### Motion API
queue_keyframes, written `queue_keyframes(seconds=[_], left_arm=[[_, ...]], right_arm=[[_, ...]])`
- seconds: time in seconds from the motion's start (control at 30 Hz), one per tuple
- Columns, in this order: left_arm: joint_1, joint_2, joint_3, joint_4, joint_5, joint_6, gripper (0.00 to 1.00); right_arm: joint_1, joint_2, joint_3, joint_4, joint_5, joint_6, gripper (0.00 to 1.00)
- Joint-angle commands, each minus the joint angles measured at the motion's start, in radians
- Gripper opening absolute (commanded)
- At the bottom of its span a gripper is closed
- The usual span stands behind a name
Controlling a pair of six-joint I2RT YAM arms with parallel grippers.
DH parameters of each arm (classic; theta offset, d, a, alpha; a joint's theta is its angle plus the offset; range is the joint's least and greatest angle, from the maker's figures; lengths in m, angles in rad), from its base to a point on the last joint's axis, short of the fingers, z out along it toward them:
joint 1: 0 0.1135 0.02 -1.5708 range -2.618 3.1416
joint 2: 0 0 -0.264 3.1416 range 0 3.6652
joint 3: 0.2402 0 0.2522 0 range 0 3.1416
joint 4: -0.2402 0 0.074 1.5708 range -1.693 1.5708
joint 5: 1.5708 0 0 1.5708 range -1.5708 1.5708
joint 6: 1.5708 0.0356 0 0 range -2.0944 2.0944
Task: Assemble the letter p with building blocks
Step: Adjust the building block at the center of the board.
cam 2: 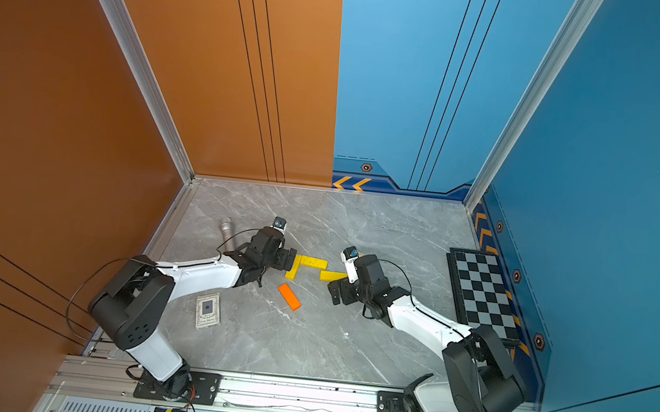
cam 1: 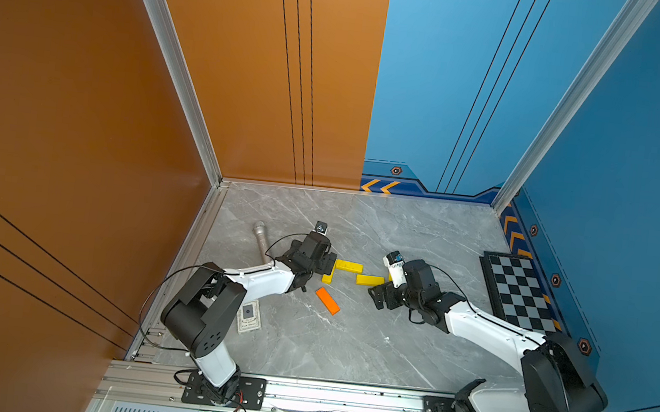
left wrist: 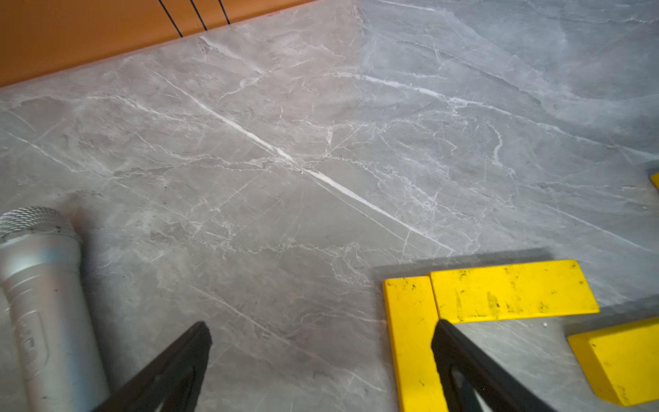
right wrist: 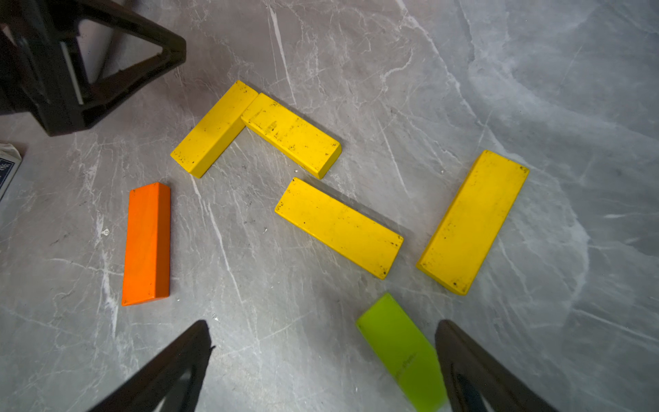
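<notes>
Left arm (cam 1: 262, 277) reaches low beside yellow blocks (cam 1: 349, 266).

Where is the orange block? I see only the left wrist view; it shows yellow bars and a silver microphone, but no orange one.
Observer: The flat orange rectangular bar lies alone on the grey marble table, touching nothing.
Operator: Is there a green block too?
Observer: Yes. A shorter lime green bar shows between the open right gripper's fingers, close to one of them.
Operator: How many yellow ones in all?
Observer: Four; the last bright yellow flat bar lies apart, touching none.
</notes>
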Motion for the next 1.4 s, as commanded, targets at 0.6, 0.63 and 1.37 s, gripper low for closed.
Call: queue_keyframes(seconds=[0.6, 0.63, 1.37], left_arm=[[-0.190, -0.392, -0.274, 0.072, -0.175, 0.099, 0.99], [-0.196, -0.406, -0.284, 0.073, -0.174, 0.101, 0.98], [-0.222, -0.592, -0.420, 0.116, -0.162, 0.084, 0.99]], right_arm=[[0.002, 0.031, 0.057, -0.094, 0.035, -0.086, 0.94], [0.002, 0.039, 0.063, -0.096, 0.037, -0.089, 0.93], [-0.014, 0.129, 0.098, -0.096, 0.090, -0.081, 0.86]])
